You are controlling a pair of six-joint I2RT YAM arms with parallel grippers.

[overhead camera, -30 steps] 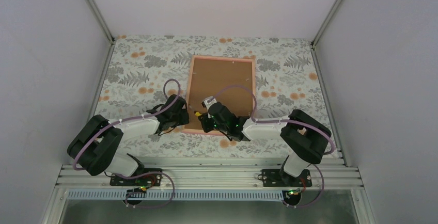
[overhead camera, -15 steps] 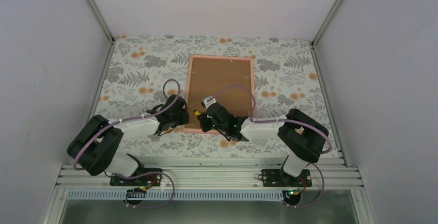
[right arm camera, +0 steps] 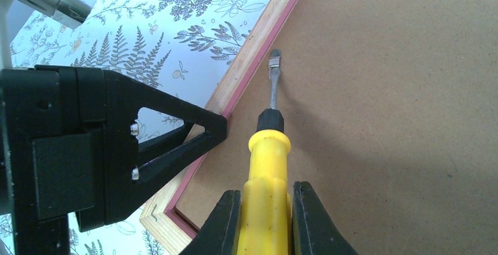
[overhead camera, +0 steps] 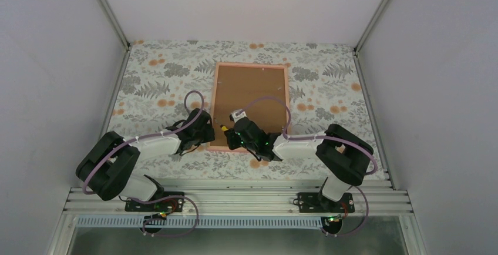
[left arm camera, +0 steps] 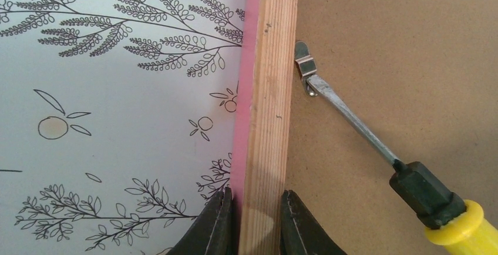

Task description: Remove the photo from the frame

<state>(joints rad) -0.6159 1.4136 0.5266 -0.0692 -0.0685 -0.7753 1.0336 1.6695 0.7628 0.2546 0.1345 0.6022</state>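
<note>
The pink frame (overhead camera: 215,96) lies face down on the patterned table, its brown fibreboard backing (overhead camera: 252,90) up. The photo is hidden under the backing. My left gripper (overhead camera: 207,131) is shut on the frame's left rail (left arm camera: 264,149), one finger each side. My right gripper (overhead camera: 231,134) is shut on a yellow-handled screwdriver (right arm camera: 267,173). The screwdriver's blade tip (left arm camera: 314,84) touches a small metal retaining clip (left arm camera: 305,61) on the backing next to the left rail; the clip also shows in the right wrist view (right arm camera: 274,61).
The floral tablecloth (overhead camera: 158,84) covers the table around the frame. Grey walls and aluminium posts (overhead camera: 367,26) enclose the cell on three sides. The left gripper's black body (right arm camera: 88,149) stands close beside the screwdriver.
The frame has slid slightly up and left on the table with both grippers. The right gripper and screwdriver have shifted a little left with it.
</note>
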